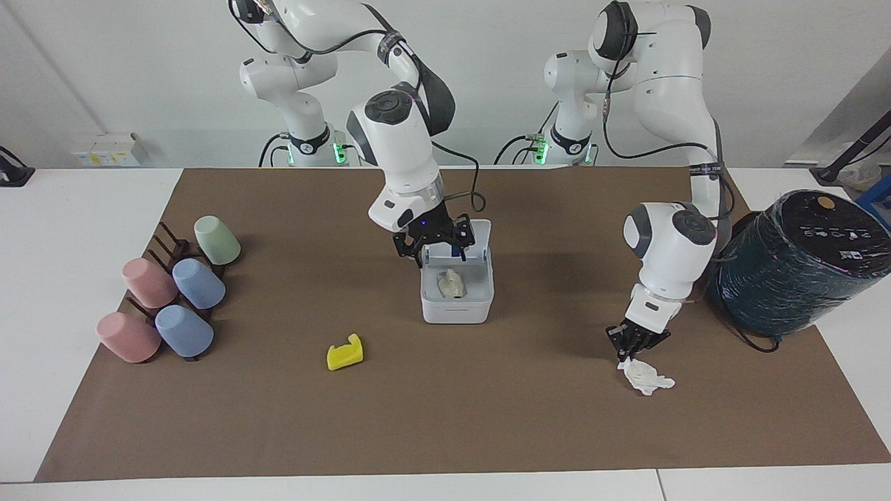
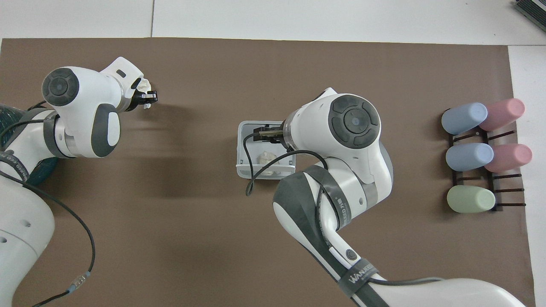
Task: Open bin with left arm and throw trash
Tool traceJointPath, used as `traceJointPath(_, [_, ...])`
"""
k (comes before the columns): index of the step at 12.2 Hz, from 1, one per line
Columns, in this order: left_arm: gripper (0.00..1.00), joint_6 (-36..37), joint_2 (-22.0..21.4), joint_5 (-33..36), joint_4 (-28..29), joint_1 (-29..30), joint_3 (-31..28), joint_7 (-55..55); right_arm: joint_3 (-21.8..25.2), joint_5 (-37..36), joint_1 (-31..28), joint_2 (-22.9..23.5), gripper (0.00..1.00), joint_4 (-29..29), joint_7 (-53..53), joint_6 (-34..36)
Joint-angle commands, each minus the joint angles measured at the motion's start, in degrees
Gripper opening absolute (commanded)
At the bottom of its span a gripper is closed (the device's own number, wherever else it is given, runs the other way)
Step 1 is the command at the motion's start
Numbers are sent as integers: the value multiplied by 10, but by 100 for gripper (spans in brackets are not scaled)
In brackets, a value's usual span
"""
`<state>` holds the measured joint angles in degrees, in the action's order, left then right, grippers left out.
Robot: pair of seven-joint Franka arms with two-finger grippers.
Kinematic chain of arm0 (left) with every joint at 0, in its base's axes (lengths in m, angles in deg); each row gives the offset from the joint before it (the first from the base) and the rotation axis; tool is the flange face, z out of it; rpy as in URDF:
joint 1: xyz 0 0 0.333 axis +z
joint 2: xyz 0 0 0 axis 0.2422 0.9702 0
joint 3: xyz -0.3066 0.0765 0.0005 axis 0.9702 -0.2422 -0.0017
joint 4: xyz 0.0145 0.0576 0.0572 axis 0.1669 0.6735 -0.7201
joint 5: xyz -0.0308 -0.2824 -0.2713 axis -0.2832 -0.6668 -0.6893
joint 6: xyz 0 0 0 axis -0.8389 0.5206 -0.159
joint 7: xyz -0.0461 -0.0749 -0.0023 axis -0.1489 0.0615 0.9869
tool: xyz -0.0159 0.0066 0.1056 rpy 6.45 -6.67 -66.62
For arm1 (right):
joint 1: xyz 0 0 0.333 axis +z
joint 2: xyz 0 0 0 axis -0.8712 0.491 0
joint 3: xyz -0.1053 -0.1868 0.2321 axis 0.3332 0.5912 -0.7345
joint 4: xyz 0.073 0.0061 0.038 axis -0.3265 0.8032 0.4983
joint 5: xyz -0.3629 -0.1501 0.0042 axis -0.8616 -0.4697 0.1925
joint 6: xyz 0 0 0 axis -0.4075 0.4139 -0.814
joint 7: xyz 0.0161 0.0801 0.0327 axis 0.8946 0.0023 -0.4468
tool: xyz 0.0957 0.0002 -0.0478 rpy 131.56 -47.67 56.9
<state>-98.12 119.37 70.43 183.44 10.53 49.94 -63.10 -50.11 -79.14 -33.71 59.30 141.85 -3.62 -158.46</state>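
Standing open mid-mat, bin [image 1: 456,300] has its lid up and one paper wad [image 1: 450,282] lying inside. Right gripper [image 1: 437,248] hovers over the bin's rim, fingers spread, holding nothing. Left gripper [image 1: 635,346] points down at the second wad [image 1: 647,376] toward the left arm's end of the table, fingers pinched on its top edge. Yellow chunk [image 1: 344,353] sits on the mat at about 8 o'clock from the bin in the facing view.

Right claw [image 1: 437,248] blocks the open bin [image 1: 456,306] (raised lid nearer the robots).
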Motion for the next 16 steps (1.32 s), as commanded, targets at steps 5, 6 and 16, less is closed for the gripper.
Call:
traceJointPath(5, [0, 217, 2, 8, -139, -27, 3, -37, -1, -73, -89, 21, 100, -11, 10, -34])
traceJointPath(6, [0, 262, -21, 6, -149, -34, 7, -52, -1, -98, -102, 35, 100, -23, 10, -36])
traceJointPath(16, [0, 308, -81, -64, -149, -260, 12, -346, -1, -145, -156, 162, 100, -77, 10, -111])
